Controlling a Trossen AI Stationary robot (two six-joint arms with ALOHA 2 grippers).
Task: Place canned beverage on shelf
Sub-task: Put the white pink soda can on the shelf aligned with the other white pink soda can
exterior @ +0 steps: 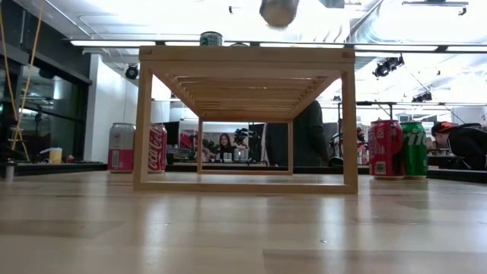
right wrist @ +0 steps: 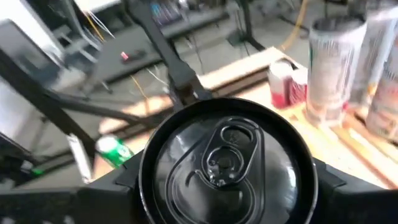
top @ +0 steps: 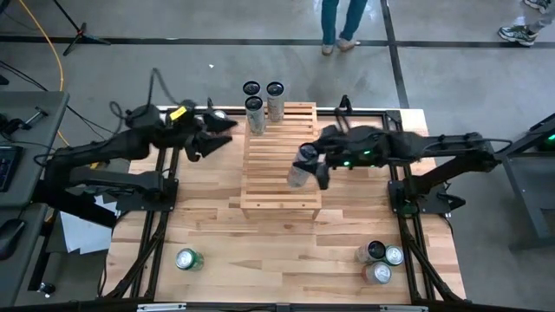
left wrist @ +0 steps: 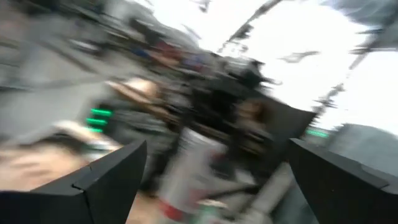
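Silver aluminium drink can | clamped in R gripper over pale slatted-wood shelf | L gripper open, empty | risk: tilted release, can tips/rolls off.

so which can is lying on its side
None; the cans on the table and shelf stand upright.
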